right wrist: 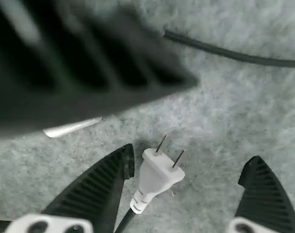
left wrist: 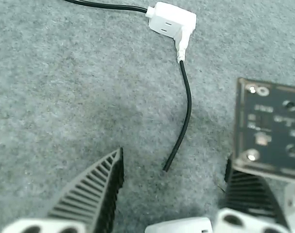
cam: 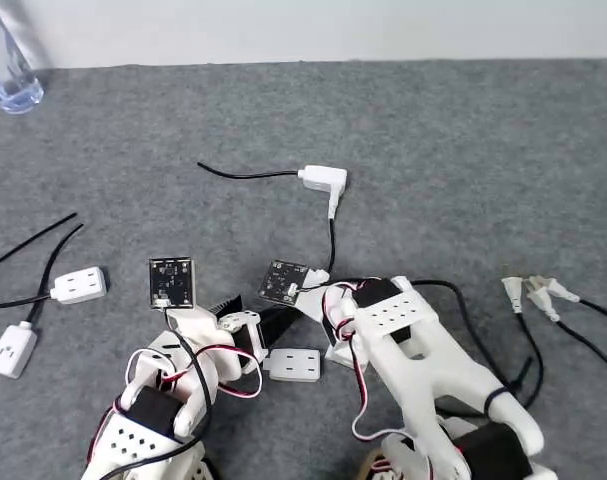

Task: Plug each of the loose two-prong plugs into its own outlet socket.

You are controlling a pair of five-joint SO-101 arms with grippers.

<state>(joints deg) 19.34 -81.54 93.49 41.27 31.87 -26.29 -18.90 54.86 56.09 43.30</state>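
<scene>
The step in hand appears to be the grasp of one loose plug. The right gripper (right wrist: 192, 156) hangs low over the grey counter (cam: 463, 150) near its middle, with its jaws wide apart and nothing held. A white two-prong plug (right wrist: 156, 175) lies flat between them. It sits closer to one jaw than to the other and touches neither, as far as I can see. The left gripper (left wrist: 174, 162) is also wide open and empty, just beside a free socket (cam: 291, 364) that lies near, between the two arms. On the far side, another socket (cam: 323, 180) already carries a plug. Two more sockets (cam: 80, 285) wait at the left and three loose plugs (cam: 531, 291) at the right, so I judge the task is at an early stage. The next move, I think, needs the right gripper to centre itself on the plug body and close on it, not on the prongs or the cord. Then it must lift the plug and turn the prongs toward the slots of the free socket. That socket is light and may slide, so the left gripper should probably hold it.
</scene>
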